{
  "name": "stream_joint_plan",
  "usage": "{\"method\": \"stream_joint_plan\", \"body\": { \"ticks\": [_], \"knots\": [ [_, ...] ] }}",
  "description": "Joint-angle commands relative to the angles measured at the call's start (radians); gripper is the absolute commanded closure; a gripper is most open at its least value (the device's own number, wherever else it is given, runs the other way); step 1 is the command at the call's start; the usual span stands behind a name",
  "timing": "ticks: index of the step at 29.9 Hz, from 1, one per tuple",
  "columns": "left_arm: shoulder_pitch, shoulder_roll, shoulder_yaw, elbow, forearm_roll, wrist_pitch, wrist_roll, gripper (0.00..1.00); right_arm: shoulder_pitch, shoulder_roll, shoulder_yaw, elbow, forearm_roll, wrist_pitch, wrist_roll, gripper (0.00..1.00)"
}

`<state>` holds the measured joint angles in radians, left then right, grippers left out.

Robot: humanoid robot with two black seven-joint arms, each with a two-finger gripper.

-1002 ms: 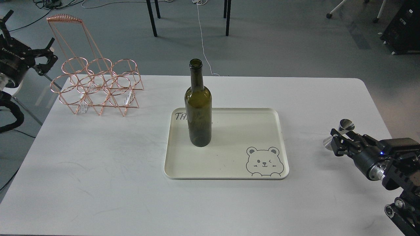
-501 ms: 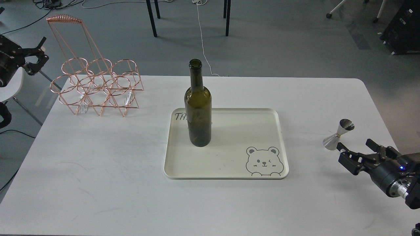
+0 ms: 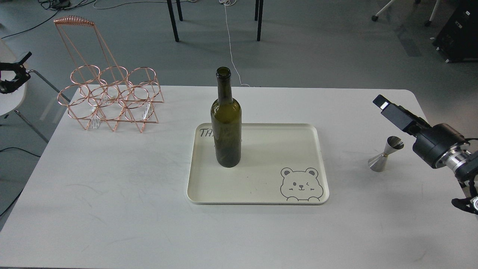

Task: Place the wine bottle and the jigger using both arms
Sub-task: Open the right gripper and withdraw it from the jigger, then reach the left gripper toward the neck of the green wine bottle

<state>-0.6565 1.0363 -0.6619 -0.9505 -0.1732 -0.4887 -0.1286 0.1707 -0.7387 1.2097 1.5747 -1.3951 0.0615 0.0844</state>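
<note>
Wine bottle stands upright on the cream tray, in the tray's far-left part, next to handwritten letters. Bear drawing sits in the tray's near-right corner. Jigger rests on the white table, right of the tray and apart from it. Right gripper hangs above and just beyond the jigger, seen side-on; finger spacing cannot be told. Left gripper is far left of the tray, off the table; finger spacing unclear. Copper wire rack stands far-left of the tray.

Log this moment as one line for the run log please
bottle: upright on tray | jigger: on table, free | right gripper: above jigger, holding nothing | left gripper: off left edge
</note>
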Motion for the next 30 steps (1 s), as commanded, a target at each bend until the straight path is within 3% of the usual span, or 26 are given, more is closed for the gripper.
{"method": "stream_joint_plan", "body": {
  "ticks": [1,14,20,24,30],
  "knots": [
    [-0.005,0.053,0.015,-0.115,0.082,0.000,0.003,0.02,0.157,0.002,-0.047,-0.123,0.172,0.012,-0.006,0.01],
    [-0.132,0.056,-0.005,-0.482,0.809,0.000,0.000,0.02,0.437,0.137,-0.070,-0.589,0.864,0.021,0.002,0.00],
    [-0.137,0.019,-0.004,-0.643,1.079,0.033,-0.002,0.02,0.478,0.150,-0.064,-0.801,1.119,0.199,0.000,0.00],
    [-0.137,-0.048,-0.002,-0.709,1.326,0.073,-0.002,0.02,0.489,0.170,-0.062,-0.893,1.171,0.262,0.003,0.00],
    [-0.130,-0.159,0.011,-0.712,1.711,0.153,-0.002,0.02,0.493,0.179,-0.058,-0.901,1.174,0.319,0.023,0.00]
  ]
}}
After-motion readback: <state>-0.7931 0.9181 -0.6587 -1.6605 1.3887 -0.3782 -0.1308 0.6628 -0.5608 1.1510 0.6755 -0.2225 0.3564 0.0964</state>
